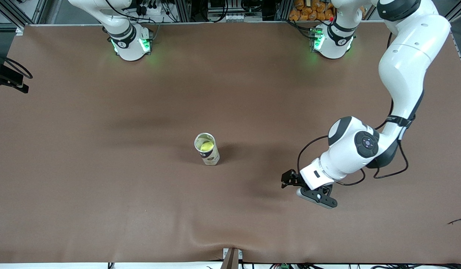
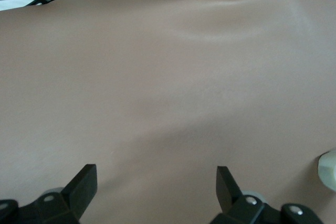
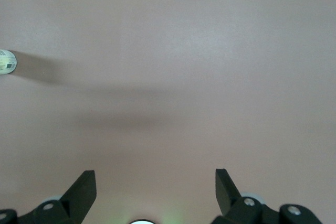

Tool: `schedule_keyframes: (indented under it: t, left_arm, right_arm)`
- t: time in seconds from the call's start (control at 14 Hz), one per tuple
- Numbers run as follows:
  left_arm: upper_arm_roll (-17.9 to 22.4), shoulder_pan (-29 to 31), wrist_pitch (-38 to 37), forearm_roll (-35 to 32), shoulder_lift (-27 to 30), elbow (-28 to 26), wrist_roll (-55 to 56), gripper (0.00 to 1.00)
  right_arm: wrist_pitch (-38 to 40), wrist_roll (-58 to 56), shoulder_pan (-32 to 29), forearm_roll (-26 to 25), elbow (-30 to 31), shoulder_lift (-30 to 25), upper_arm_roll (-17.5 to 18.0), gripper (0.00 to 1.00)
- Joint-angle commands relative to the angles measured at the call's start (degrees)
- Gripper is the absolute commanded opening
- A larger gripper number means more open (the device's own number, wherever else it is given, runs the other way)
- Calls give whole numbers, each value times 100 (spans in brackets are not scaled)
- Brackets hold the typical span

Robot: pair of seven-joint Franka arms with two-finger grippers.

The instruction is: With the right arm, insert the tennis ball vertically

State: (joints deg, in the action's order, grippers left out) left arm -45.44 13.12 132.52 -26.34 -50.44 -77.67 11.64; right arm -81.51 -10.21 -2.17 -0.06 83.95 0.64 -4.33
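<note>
So the tennis ball (image 1: 206,146) is already sitting down inside the can (image 1: 208,150), which stands upright and open-topped about in the middle of the brown table (image 1: 103,194), well away from every edge. You can see the yellow-green of the ball through the can's open mouth in the front view. A sliver of the can also pokes into the edge of the right wrist view (image 3: 7,62), with its shadow stretched out across the surface next to it.

The left gripper (image 1: 290,181) hangs low over the table toward the left arm's end, nearer the camera-side edge than the can is and well apart from it. Its fingers (image 2: 84,184) are spread wide with nothing between them, just bare brown surface underneath.

The right gripper (image 3: 155,187) shows only in part in the front view, at the left edge; that arm's base shows at the edge where the robots stand. Its own wrist camera shows the fingertips (image 3: 83,188) spread wide apart and empty, looking down at plain tabletop.

A wrinkle runs through the table covering near the camera-side edge.
</note>
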Motion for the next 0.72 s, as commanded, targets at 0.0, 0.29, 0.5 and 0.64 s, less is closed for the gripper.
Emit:
schedule_keyframes:
  t: [0.0,0.29,0.5,0.64]
  left_arm:
    - [-17,68,-848,103,577,-30,93,100]
    - [-17,392,-2026,594,1385,32,234,100]
    - [0,402,-2922,656,1966,32,234,100]
    - [-8,550,-3345,683,2335,32,216,100]
  right_arm:
    - [30,28,-135,32,-107,41,91,100]
    - [-22,36,-117,50,-107,41,99,100]
    - [-75,36,-117,181,-116,41,91,100]
    - [-84,28,-108,181,-116,50,91,100]
